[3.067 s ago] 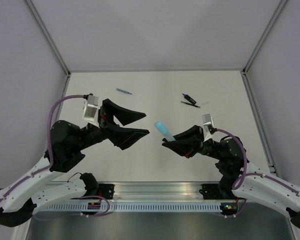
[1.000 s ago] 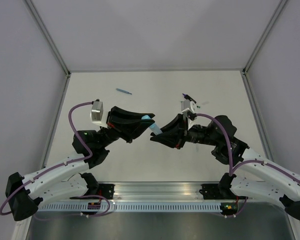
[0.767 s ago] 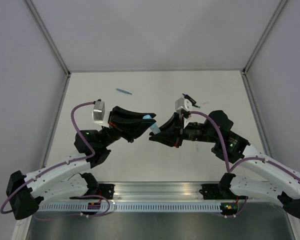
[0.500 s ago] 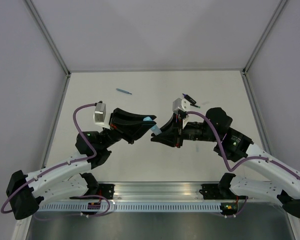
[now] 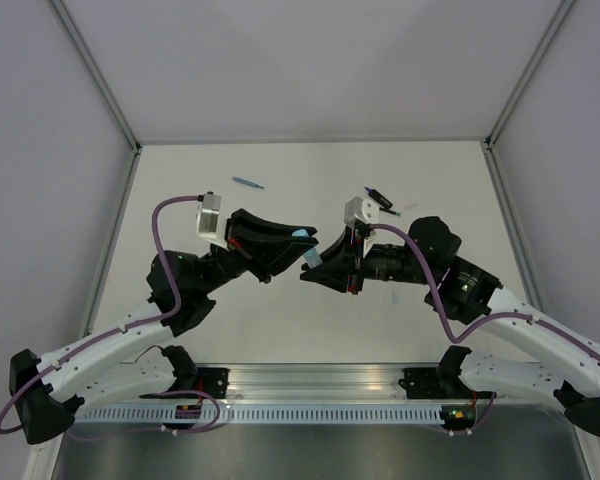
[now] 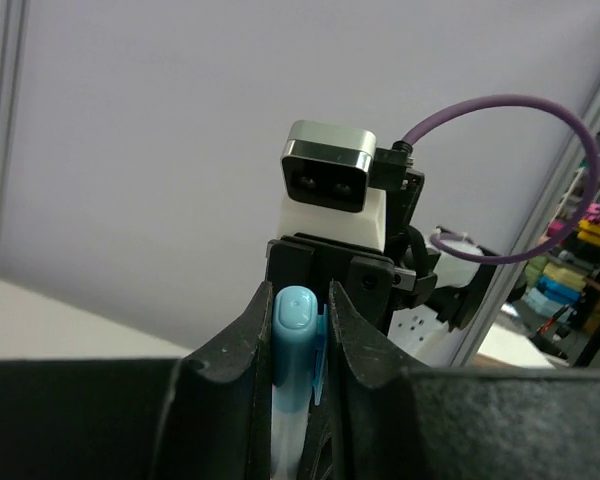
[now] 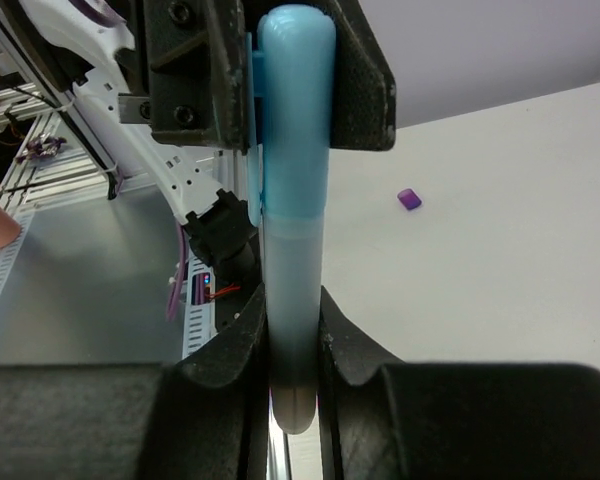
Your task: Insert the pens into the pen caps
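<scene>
The stubby pale-blue highlighter [image 7: 292, 290] stands lengthwise between my two grippers above the middle of the table. My right gripper [image 7: 293, 325] [image 5: 316, 264] is shut on its barrel. The pale-blue cap [image 6: 297, 330] [image 7: 295, 100] sits over the highlighter's front end, and my left gripper [image 6: 300, 305] [image 5: 298, 240] is shut on it. The two grippers face each other tip to tip. A thin blue pen [image 5: 247, 183] lies at the far left of the table. A black-and-purple marker [image 5: 378, 196] and a thin dark pen [image 5: 384, 210] lie at the far right. A purple cap [image 7: 409, 199] rests on the table.
The table [image 5: 180, 180] is white, with grey walls on three sides. An aluminium rail [image 5: 310, 385] with the arm bases runs along the near edge. The right arm's wrist camera [image 6: 330, 175] shows just behind the cap in the left wrist view.
The grippers have closed in on each other. My left wrist has shifted slightly right, and less of the highlighter shows between the two sets of fingers.
</scene>
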